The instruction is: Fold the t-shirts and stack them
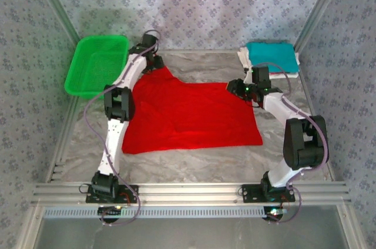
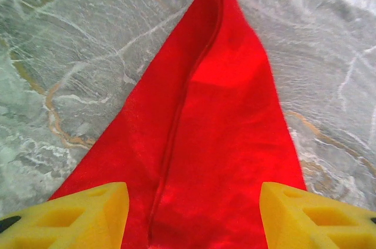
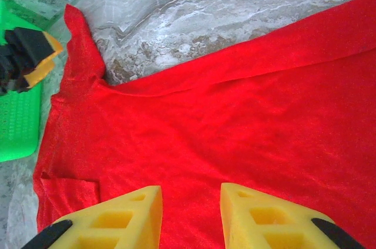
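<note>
Both parted over red t-shirt (image 1: 194, 114): left claw (image 2: 194, 216) wide, right claw (image 3: 191, 214) narrowly; nothing gripped.

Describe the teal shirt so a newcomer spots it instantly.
On the marble table, look to the far right corner, opposite the green basket. The teal shirt lies folded there atop whitish cloth. Unlike the red shirt spread mid-table, it is a compact rectangle.

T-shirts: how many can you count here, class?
3: red t-shirt spread in the middle; teal t-shirt folded at far right corner; whitish t-shirt beneath it. More could hide underneath.
</note>
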`<move>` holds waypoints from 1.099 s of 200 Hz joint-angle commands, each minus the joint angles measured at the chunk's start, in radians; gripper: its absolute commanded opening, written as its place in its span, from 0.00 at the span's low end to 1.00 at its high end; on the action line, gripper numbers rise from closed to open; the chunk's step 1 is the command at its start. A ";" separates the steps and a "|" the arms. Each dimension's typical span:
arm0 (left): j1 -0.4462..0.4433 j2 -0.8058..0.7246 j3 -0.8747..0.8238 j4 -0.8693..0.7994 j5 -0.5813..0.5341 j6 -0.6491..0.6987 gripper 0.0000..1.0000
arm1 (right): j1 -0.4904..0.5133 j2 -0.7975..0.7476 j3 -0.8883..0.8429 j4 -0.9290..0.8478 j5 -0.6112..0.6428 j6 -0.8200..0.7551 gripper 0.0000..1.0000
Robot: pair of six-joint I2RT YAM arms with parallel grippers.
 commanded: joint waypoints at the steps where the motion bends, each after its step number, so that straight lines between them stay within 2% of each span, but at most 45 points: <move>1: 0.006 0.043 0.050 -0.012 0.058 -0.014 0.60 | -0.003 -0.031 -0.015 0.042 -0.050 -0.026 0.35; 74: 0.010 0.085 0.074 0.021 0.114 -0.061 0.49 | -0.001 -0.031 -0.014 0.035 -0.073 -0.054 0.39; 109: 0.010 0.078 0.076 0.018 0.116 -0.056 0.38 | -0.001 -0.019 -0.015 0.031 -0.068 -0.050 0.39; 124: 0.010 0.076 0.076 0.015 0.115 -0.052 0.29 | -0.001 -0.016 -0.011 0.031 -0.065 -0.047 0.39; 142: 0.011 0.075 0.077 0.012 0.114 -0.048 0.30 | -0.001 -0.013 -0.006 0.032 -0.067 -0.046 0.40; 158: 0.011 0.070 0.079 -0.006 0.088 -0.042 0.41 | -0.001 -0.011 -0.005 0.035 -0.071 -0.045 0.40; 179: 0.016 0.067 0.076 -0.027 0.089 -0.032 0.40 | -0.003 -0.005 -0.001 0.040 -0.079 -0.041 0.40; 220: 0.023 0.070 0.068 -0.052 0.097 -0.025 0.43 | -0.009 -0.003 0.004 0.040 -0.097 -0.037 0.40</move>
